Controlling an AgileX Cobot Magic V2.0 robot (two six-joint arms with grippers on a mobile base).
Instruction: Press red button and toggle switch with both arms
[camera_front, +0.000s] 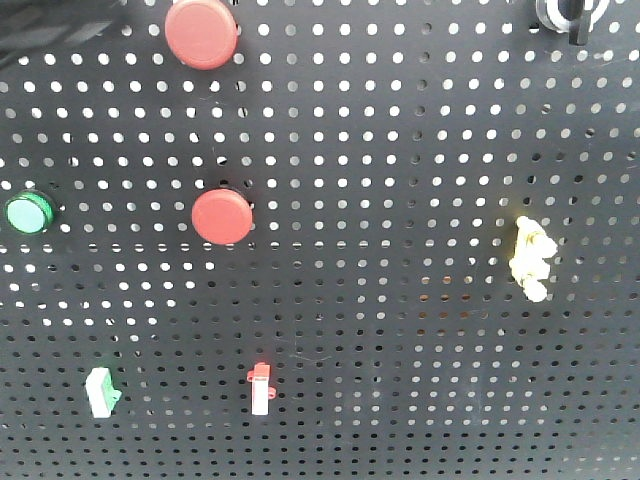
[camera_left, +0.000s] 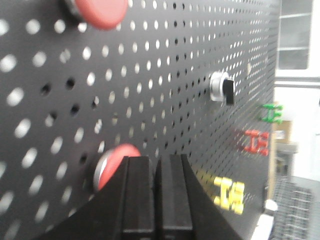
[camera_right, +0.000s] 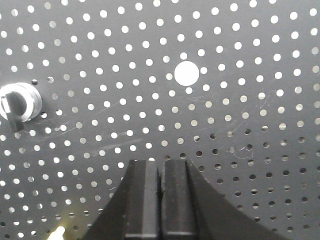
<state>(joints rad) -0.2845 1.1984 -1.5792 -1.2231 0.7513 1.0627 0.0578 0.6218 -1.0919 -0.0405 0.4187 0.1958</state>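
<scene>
1. On the pegboard (camera_front: 410, 140), the upper large push button (camera_front: 202, 33) sits above the lower large push button (camera_front: 222, 216).
2. The small round button (camera_front: 28, 213) lies left of the lower one.
3. The rotary selector switch (camera_front: 565, 15) sits at top right.
4. The left small switch (camera_front: 102, 391) and the right small switch (camera_front: 261, 388) lie below.

The surface (camera_front: 400, 150) is a black board full of little round holes, standing up like a wall. Stuck on it are a big red button (camera_front: 202, 32) at the top, a second red button (camera_front: 222, 216) lower down, and a small shiny green button (camera_front: 28, 213) at the left edge. Near the bottom sit a green and white switch (camera_front: 101, 391) and a red and white switch (camera_front: 261, 388), a bumpy yellow piece (camera_front: 530, 258) is on the right, and a black knob (camera_front: 565, 15) peeks in at the top right corner.
</scene>
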